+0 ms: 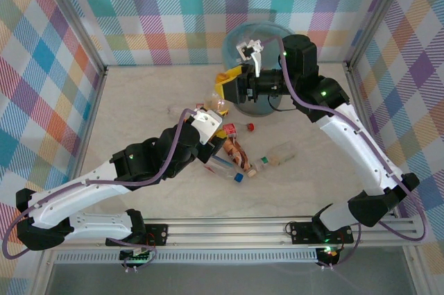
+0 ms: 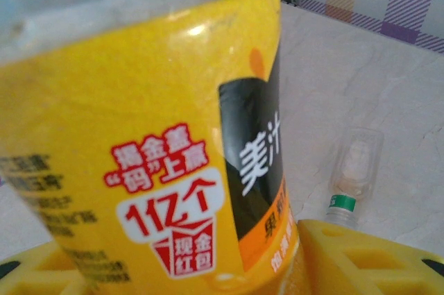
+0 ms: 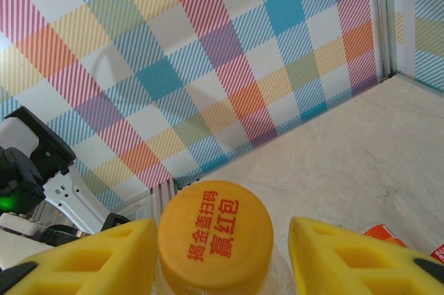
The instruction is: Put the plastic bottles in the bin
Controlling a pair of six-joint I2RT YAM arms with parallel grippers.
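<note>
- My left fingers are clamped on an orange bottle, held just beside the bin. The bin stands at the middle of the surface's far edge.
- My right fingers stand apart on either side of an orange cap. One touches it and the other shows a sliver of gap, so there is no grip yet. I judge this cap belongs to the same bottle, but cannot confirm it.
- Risk: if both sets of fingers hold one bottle and pull differently, it may twist loose and fall beside the bin.
- Risk: a smooth round cap is a small hold, and the bottle could swing or slip from it.
- Risk: my two wrists sit close together by the bin and could knock each other or its rim.
- The bin is light blue. My right arm covers much of it, so I cannot tell what is inside.
- The orange bottle looks empty, its colour coming from the label, with a clear part at one end.
- A clear bottle, seemingly empty, and a brown bottle lie loose mid-surface, between the bin and the near edge.
</note>
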